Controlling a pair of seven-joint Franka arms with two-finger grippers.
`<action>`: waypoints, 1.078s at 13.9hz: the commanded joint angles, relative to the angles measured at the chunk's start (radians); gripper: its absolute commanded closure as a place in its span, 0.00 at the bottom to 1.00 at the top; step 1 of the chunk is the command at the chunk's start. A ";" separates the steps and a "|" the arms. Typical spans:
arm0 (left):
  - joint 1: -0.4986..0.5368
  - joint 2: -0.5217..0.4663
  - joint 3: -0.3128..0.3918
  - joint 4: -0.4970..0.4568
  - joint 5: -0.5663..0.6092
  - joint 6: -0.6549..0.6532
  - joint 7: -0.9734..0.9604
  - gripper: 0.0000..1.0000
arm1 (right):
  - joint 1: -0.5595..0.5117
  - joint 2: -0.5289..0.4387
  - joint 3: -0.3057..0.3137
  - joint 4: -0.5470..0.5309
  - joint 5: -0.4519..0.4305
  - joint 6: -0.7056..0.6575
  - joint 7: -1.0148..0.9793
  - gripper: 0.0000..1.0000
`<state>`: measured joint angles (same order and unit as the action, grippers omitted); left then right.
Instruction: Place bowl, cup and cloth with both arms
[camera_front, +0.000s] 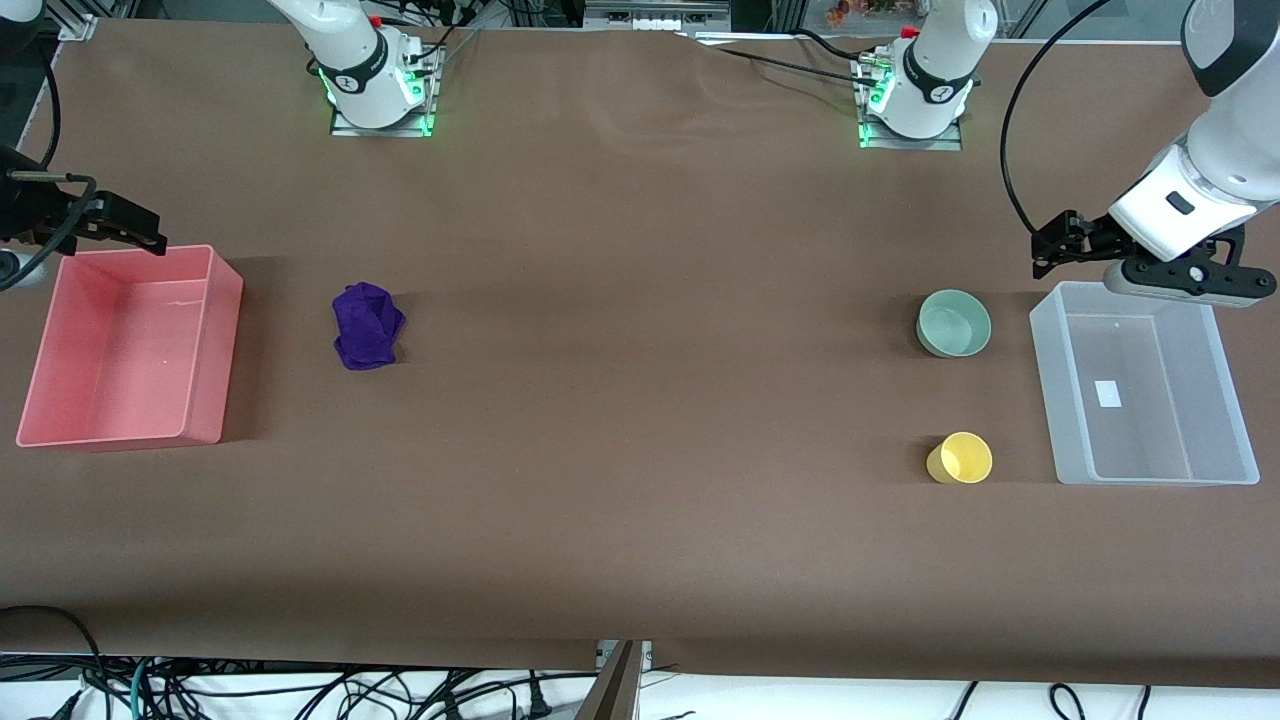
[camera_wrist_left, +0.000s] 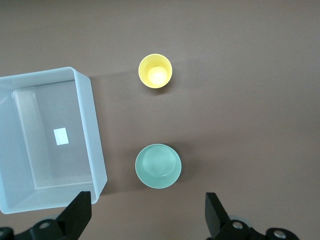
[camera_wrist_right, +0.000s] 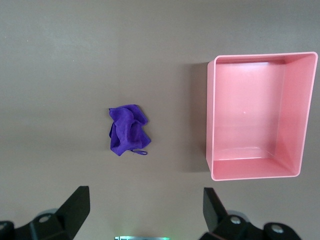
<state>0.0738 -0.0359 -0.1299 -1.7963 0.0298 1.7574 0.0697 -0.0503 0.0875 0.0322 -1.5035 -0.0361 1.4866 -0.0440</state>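
From the front camera you see the purple cloth (camera_front: 368, 326) lying crumpled on the brown table (camera_front: 640, 480), just beside the empty pink bin (camera_front: 130, 350) at the right arm's end. At the left arm's end, the mint-green bowl (camera_front: 954, 323) stands upright near the clear plastic bin (camera_front: 1142, 383), and the yellow cup (camera_front: 960, 458) sits nearer to the camera than the bowl, also close to that bin. The right gripper (camera_front: 135, 232) hangs above the pink bin's farther edge; the left gripper (camera_front: 1055, 248) hangs above the clear bin's farther corner.

In the left wrist view you look down past spread, empty fingers (camera_wrist_left: 75, 217) at the bowl (camera_wrist_left: 158, 166), the cup (camera_wrist_left: 155, 71) and the clear bin (camera_wrist_left: 47, 140), each apart from the others.

In the right wrist view your fingers (camera_wrist_right: 75, 210) are likewise spread wide and hold nothing; below lie the cloth (camera_wrist_right: 128, 129) and the pink bin (camera_wrist_right: 257, 116), apart.
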 joint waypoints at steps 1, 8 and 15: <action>-0.006 0.022 0.000 0.035 -0.024 -0.006 -0.008 0.00 | -0.003 0.005 -0.003 0.017 -0.005 -0.005 -0.013 0.00; -0.002 0.030 0.000 0.037 -0.024 -0.009 -0.001 0.00 | -0.003 0.011 -0.008 0.017 -0.005 -0.005 -0.013 0.00; 0.004 0.079 0.001 0.020 -0.021 -0.121 0.018 0.00 | 0.000 0.011 -0.006 0.017 0.012 -0.005 -0.008 0.00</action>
<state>0.0729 0.0189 -0.1310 -1.7885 0.0298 1.6611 0.0692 -0.0502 0.0932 0.0248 -1.5035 -0.0351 1.4867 -0.0440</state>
